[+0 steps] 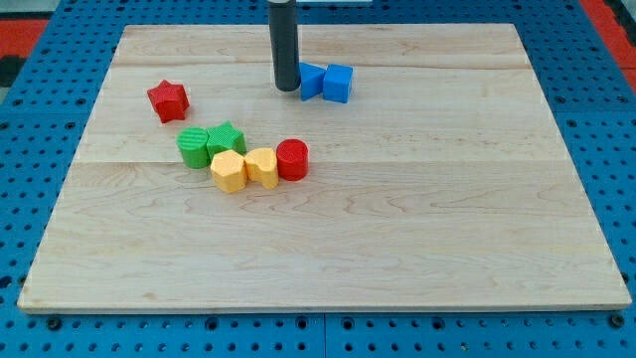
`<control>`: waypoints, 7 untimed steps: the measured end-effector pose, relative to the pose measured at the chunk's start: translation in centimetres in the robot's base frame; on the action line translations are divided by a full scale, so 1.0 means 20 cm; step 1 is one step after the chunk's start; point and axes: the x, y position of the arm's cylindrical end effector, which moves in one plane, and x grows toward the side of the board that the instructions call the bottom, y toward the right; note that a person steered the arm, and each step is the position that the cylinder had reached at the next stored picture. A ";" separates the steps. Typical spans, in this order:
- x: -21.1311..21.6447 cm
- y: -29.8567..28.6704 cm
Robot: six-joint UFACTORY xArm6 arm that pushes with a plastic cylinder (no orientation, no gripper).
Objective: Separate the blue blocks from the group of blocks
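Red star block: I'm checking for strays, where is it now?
The red star block sits alone at the board's upper left, up-left of the green cylinder.

The scene is lit brightly and evenly from above. Only short, soft shadows are cast beneath the blocks and around the rod's base on the pale table (417, 229). No strong glare is seen on the wood. Focus is held sharp throughout, and the table's edges are rendered nearly straight.
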 end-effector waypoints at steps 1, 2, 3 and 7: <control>-0.03 0.01; -0.05 0.06; -0.06 0.06; -0.18 0.29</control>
